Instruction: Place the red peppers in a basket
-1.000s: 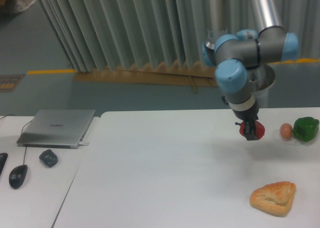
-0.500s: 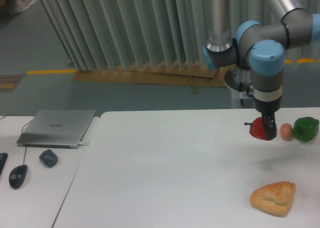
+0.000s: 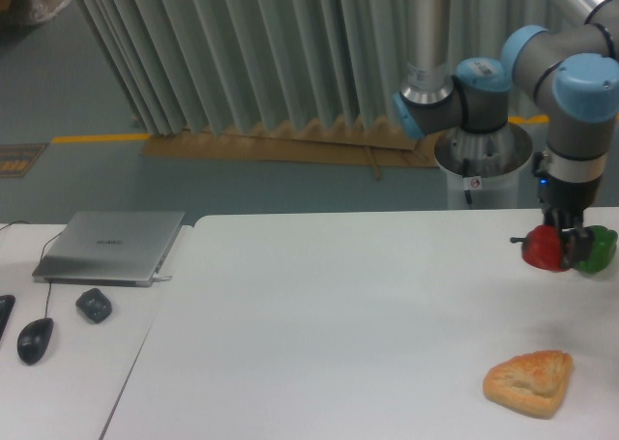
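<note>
Now the gripper (image 3: 559, 245), closed on the red pepper (image 3: 543, 249), carries it clear of the table (image 3: 319, 334), near the right edge and overlapping the green pepper (image 3: 596, 250). Over the last second arm and pepper have travelled rightward, hiding the egg. No basket is visible; transport appears unfinished.

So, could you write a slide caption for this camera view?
Gripper holding the red pepper above the table, beside the green pepper.

One red pepper (image 3: 542, 249), one green pepper (image 3: 598, 250), one pastry (image 3: 529, 382), one laptop (image 3: 111, 246), one mouse (image 3: 35, 339).
</note>
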### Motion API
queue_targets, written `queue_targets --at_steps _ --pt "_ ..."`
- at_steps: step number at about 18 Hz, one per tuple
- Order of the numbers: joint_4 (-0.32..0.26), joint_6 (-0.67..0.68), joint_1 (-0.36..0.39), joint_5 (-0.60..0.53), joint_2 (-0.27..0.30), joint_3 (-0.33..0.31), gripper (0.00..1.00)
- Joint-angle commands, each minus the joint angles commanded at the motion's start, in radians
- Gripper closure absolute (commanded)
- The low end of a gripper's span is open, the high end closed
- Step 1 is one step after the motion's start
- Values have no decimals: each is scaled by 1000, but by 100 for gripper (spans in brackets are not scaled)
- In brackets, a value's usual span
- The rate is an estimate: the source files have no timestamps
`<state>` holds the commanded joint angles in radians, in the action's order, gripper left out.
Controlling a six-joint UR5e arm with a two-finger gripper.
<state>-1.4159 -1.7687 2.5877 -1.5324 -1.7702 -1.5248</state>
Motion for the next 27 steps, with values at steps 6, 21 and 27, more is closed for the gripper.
queue_targets --at_steps 6,21,27 --pt "52 -6 84 -5 -23 8 62" --pt "285 -52 273 -5 -106 32 63" --pt "382 -66 328 -5 -172 38 62"
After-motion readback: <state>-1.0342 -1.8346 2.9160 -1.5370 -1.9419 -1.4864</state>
